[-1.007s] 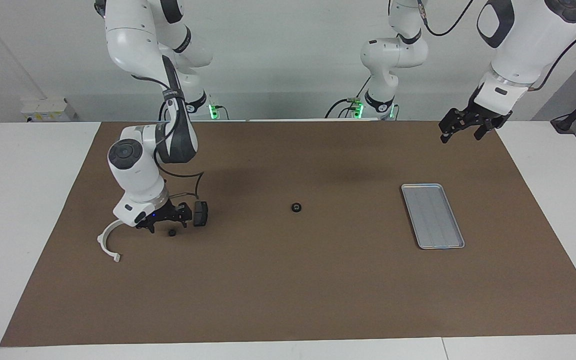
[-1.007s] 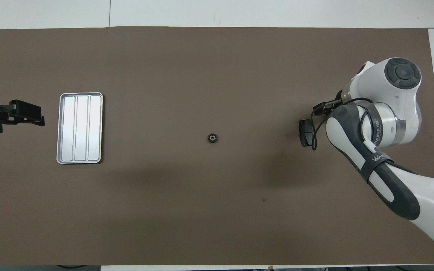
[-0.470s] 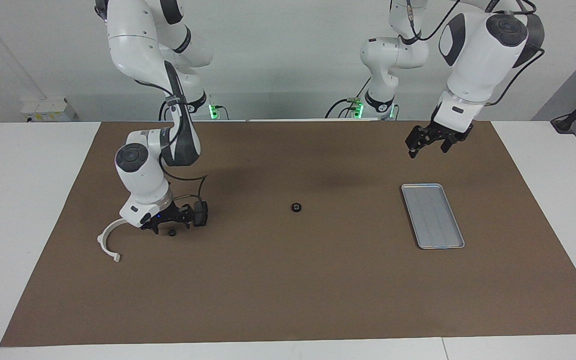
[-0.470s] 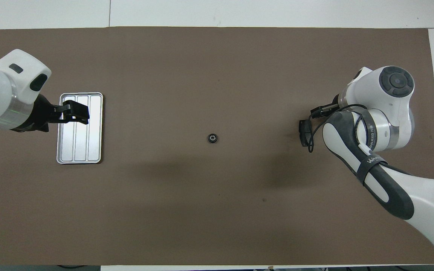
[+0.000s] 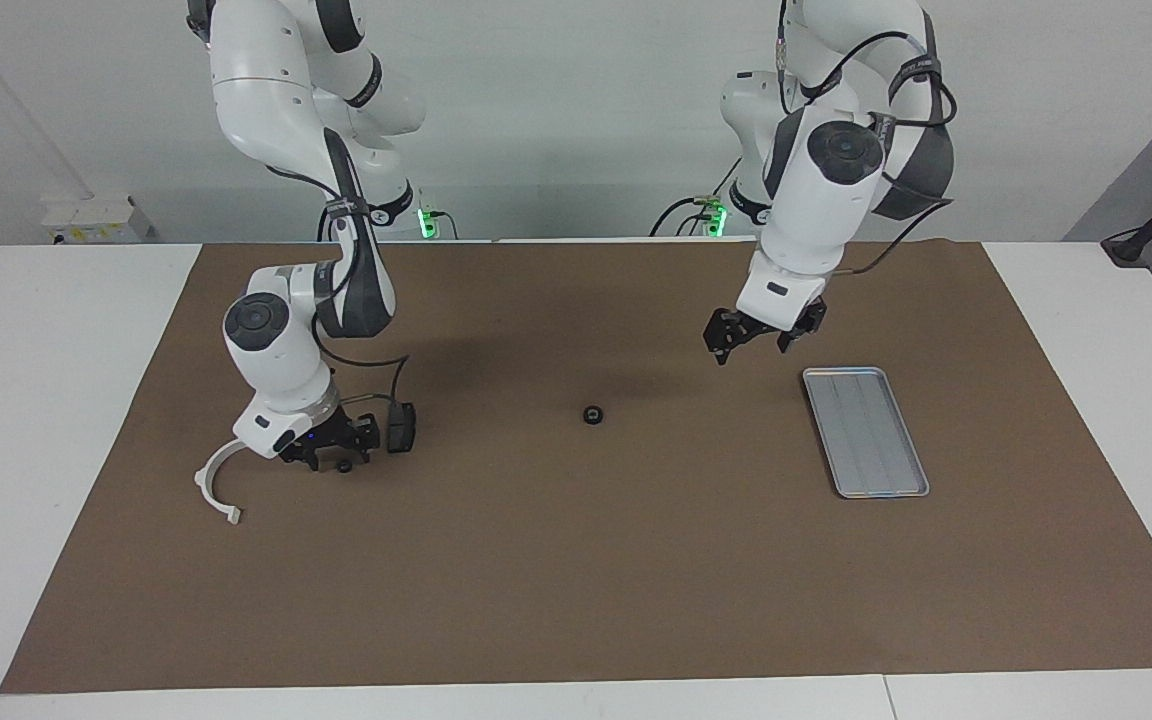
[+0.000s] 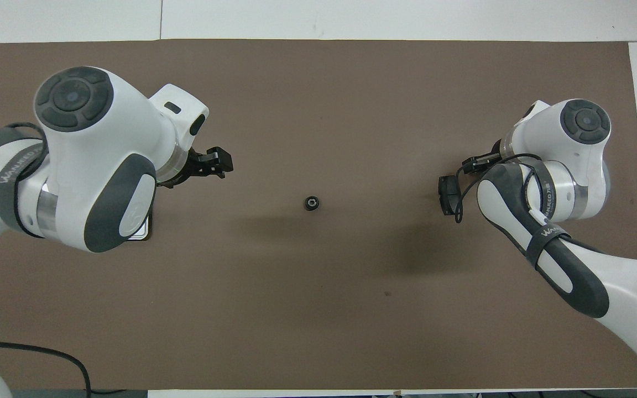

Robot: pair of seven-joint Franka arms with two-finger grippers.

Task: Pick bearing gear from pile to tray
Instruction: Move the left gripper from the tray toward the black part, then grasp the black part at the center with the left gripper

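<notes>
One bearing gear (image 5: pixel 592 414) alone mid-tabletop. One tray (image 5: pixel 865 431) bare. Right tool (image 5: pixel 328 456) low over one small black piece (image 5: pixel 344 466), grip unclear. Left tool (image 5: pixel 754 338) wide, aloft.

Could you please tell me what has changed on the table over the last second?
The left gripper swung from the table's edge, across the tray, toward the middle. The right gripper sank slightly over the small black piece. The bearing gear, tray and white bracket stayed put.

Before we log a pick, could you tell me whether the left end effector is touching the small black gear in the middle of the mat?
Apart. The facing view shows the left end effector raised, with bare mat between it and the gear.
</notes>
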